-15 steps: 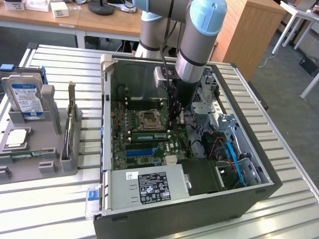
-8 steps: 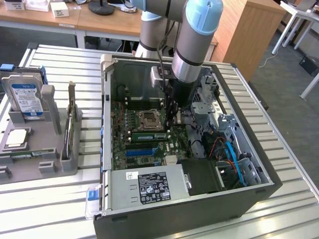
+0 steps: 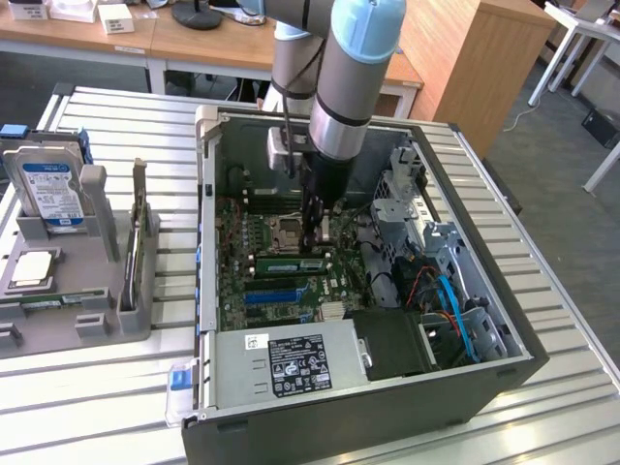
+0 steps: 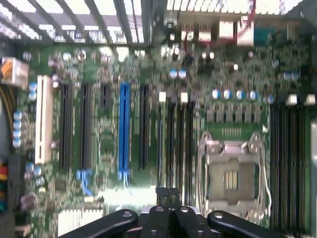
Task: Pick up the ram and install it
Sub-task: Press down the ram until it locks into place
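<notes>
Pincer (image 3: 315, 235) stood closed, empty, inside open computer case (image 3: 504, 373), just above ram (image 3: 291, 264) standing on edge in motherboard (image 4: 104, 144) slot. Ram looked light, stiff, fragile; best gripped by long edges.

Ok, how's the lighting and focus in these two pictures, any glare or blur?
Exterior view: even daylight, the case interior darker, the arm's shadow over the motherboard near the ram. Wrist view: soft all over, chip markings unreadable, bright washed-out glare through the slats, the tool dark against the board.
</notes>
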